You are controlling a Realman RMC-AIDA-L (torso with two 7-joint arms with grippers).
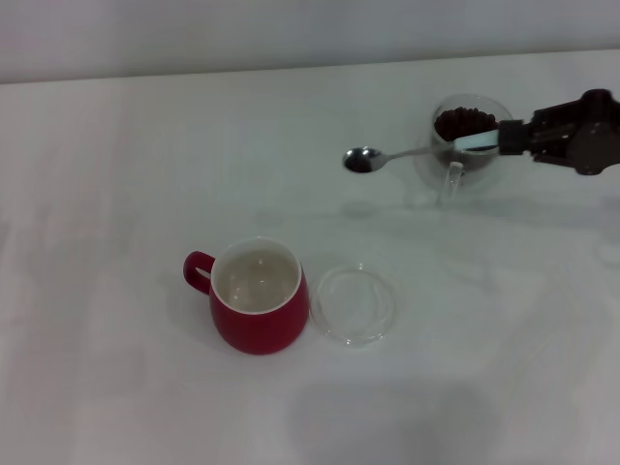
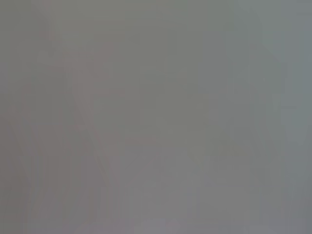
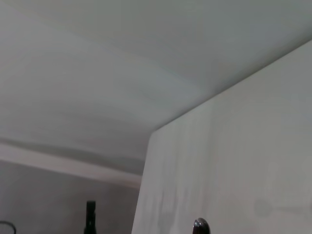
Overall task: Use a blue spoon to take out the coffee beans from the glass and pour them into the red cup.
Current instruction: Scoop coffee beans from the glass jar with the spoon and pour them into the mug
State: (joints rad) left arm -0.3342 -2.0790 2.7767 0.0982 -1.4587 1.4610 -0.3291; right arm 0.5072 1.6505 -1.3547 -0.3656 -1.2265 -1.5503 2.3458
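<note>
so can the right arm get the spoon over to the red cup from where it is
Probably yes. The right gripper holds the blue spoon in the air beside the glass, and only bare table lies between it and the red cup; the saucer sits flat beside it.

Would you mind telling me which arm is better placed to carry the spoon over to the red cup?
The right. Its gripper already holds the blue spoon by the handle, above the glass of coffee beans, with the bowl pointing toward the red cup. The left arm is out of view.
</note>
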